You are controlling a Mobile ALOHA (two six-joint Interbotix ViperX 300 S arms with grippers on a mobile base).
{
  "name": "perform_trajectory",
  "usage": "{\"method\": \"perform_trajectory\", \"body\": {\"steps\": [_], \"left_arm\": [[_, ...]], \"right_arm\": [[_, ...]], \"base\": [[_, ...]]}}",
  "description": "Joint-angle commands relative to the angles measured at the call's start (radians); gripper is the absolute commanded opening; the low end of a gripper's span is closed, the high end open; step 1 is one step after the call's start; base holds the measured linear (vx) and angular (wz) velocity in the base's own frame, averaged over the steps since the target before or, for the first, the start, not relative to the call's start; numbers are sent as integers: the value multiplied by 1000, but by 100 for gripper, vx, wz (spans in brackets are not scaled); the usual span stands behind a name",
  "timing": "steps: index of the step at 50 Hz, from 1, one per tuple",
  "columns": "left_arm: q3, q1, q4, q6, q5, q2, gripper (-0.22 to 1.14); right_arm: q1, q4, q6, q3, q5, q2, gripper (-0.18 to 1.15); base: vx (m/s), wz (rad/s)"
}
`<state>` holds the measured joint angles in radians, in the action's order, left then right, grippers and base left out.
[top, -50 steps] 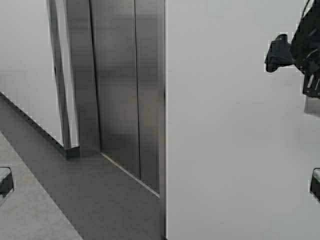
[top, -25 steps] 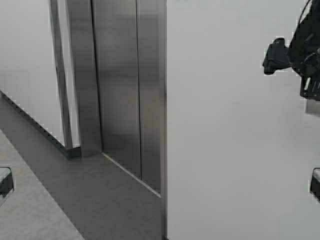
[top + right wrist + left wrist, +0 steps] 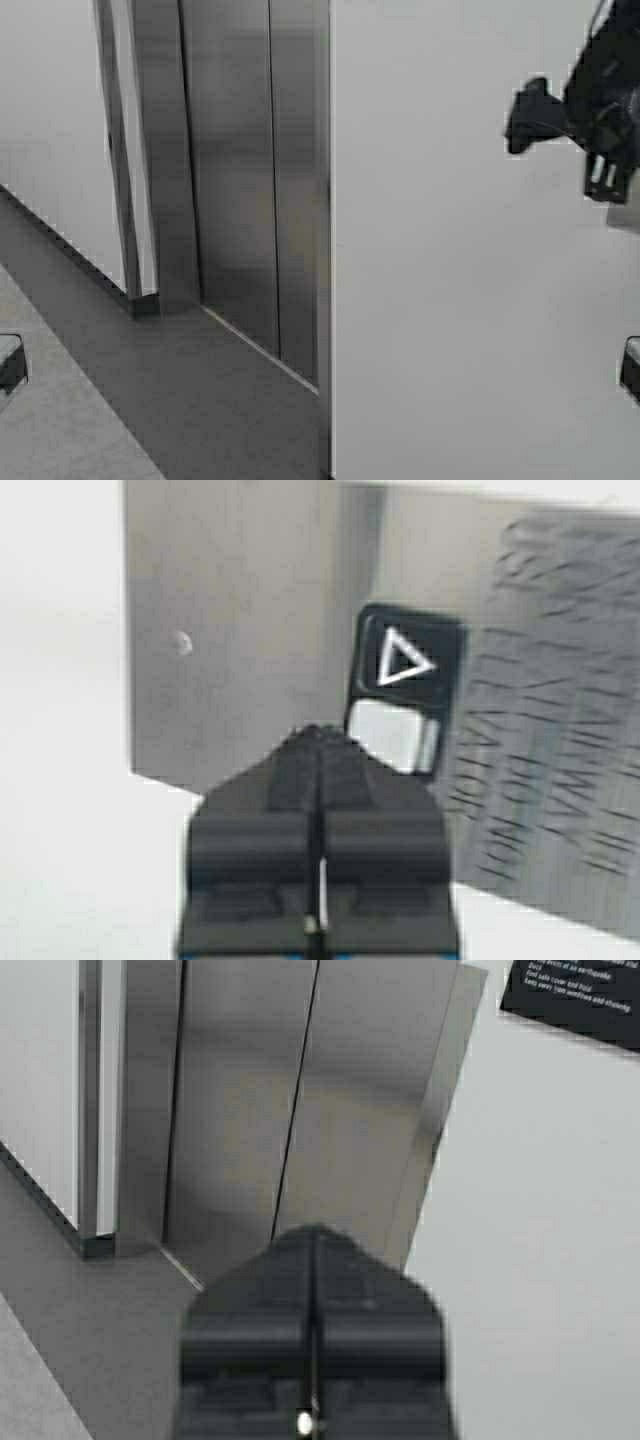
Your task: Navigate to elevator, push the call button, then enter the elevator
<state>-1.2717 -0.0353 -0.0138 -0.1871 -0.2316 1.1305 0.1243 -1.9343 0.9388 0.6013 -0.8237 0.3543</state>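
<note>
White wall, closed elevator, right pincer closed just before call button.

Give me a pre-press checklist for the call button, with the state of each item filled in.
1. Right gripper shut to make a pressing tip: ok, fingers together.
2. Tip lined up with the call button: ok, its tip sits just short of the dark button on the silver plate.
3. Contact made with the button: cannot tell from the right wrist view.
4. Elevator doors closed, so a call is needed: ok, the centre seam is shut.
5. Left gripper out of the way: ok, shut and facing the doors, away from the button.
6. Floor before the doors free: ok in the part shown.
</note>
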Motion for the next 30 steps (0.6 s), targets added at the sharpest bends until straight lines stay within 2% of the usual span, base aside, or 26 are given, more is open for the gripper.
{"method": "perform_trajectory", "body": {"steps": [1, 15, 30], "left_arm": [[15, -2, -2, -9, -3, 5, 2], [12, 0, -2, -11, -5, 23, 2], [3, 0, 0, -5, -3, 23, 2]], "right_arm": [[110, 72, -12, 43, -41, -127, 6], [385, 336, -206, 78, -112, -285, 6], [591, 853, -495, -5, -69, -451, 6]], "base": [[0, 0], [-1, -2], [-4, -4]]}}
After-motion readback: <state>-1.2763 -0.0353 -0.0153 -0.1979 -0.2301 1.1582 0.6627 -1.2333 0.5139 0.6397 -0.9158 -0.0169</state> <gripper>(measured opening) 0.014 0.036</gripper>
